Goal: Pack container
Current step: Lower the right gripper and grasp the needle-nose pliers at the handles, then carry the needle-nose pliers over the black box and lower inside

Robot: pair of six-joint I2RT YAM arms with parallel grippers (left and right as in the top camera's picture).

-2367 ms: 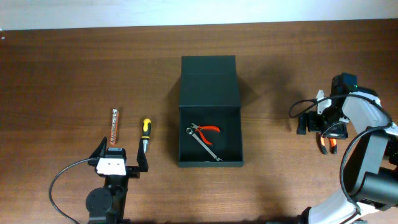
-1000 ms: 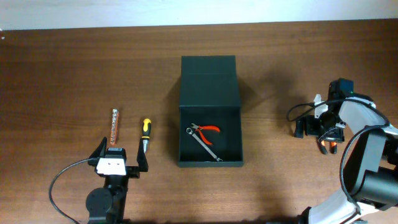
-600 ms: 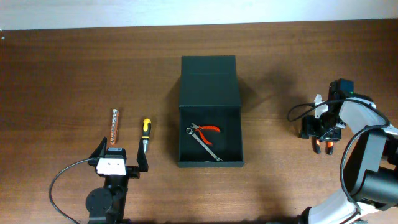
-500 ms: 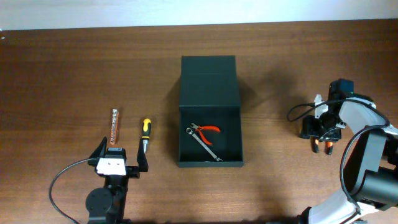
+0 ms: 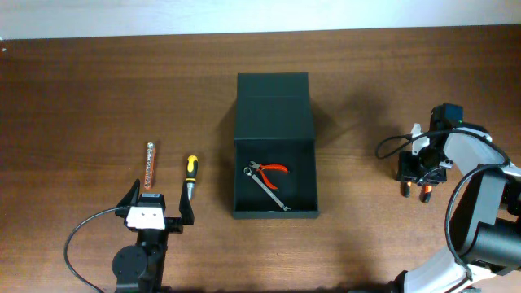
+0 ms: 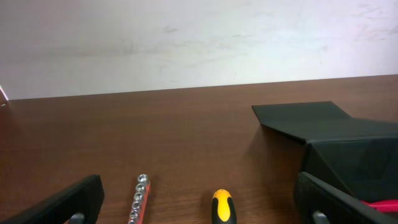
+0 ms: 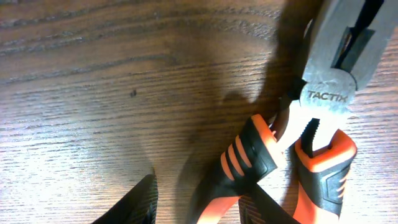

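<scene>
Right gripper (image 5: 413, 181) set low over orange-handled pliers (image 7: 311, 118), container (image 5: 273, 114) well apart, between the two arms
Its fingers (image 7: 134, 202) are seen either side of one orange-and-black handle, part-way apart; whether that handle is clamped cannot be told. The left gripper (image 5: 155, 213) is held wide apart and empty, near a screwdriver (image 5: 190, 172) and a strip of sockets (image 5: 150, 165). The container is laid open, lid folded back, with red pliers (image 5: 269, 170) and a wrench (image 5: 267, 189) inside. A hold on a single handle is judged risky: the tool could swing open or pivot and be dropped short of the container
</scene>
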